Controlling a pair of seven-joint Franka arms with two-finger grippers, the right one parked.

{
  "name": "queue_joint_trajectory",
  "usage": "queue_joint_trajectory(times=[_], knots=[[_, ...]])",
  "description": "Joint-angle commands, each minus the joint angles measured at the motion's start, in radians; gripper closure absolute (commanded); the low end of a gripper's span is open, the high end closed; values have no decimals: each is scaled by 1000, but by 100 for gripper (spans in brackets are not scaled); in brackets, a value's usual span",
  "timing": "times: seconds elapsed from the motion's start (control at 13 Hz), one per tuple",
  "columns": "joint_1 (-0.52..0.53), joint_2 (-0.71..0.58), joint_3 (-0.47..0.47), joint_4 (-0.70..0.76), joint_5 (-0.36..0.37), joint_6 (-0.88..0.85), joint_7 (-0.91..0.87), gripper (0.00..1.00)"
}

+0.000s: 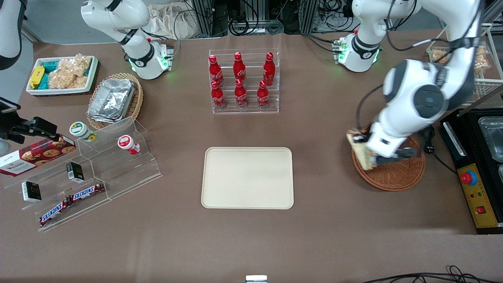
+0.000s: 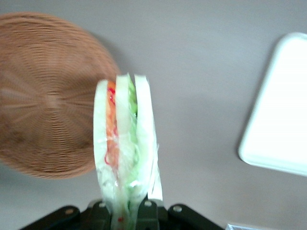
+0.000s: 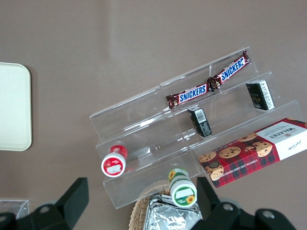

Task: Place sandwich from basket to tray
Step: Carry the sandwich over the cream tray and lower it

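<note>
My left gripper (image 1: 364, 152) is shut on the clear-wrapped sandwich (image 1: 360, 148), holding it in the air at the edge of the round reddish-brown basket (image 1: 397, 175) that faces the tray. In the left wrist view the sandwich (image 2: 125, 143) stands upright between the gripper (image 2: 123, 211), showing pale bread with orange-red and green layers, with the basket (image 2: 43, 100) below it and nothing lying in it. The cream tray (image 1: 247, 177) lies bare at the table's middle, toward the parked arm from the basket; two corners of the tray (image 2: 278, 115) show in the left wrist view.
A clear rack of red cola bottles (image 1: 243, 80) stands farther from the front camera than the tray. A black control box (image 1: 477, 196) with a red button sits at the working arm's end. Clear snack shelves (image 1: 84, 173), a foil-container basket (image 1: 114, 100) and a white snack bin (image 1: 63, 74) occupy the parked arm's end.
</note>
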Motion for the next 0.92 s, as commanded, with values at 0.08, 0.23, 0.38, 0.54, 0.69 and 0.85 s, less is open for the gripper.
queue_joint_trajectory(times=[0.08, 0.23, 0.38, 0.54, 0.69, 0.85], knots=[[-24, 137, -155, 28, -21, 182, -2, 100], [-112, 227, -160, 45, -7, 346, -34, 100], [-159, 338, -156, 122, 16, 417, -73, 100], [-165, 416, -156, 181, 103, 420, -109, 90], [-165, 490, -156, 224, 206, 422, -134, 70], [-165, 525, -156, 253, 249, 431, -163, 30]])
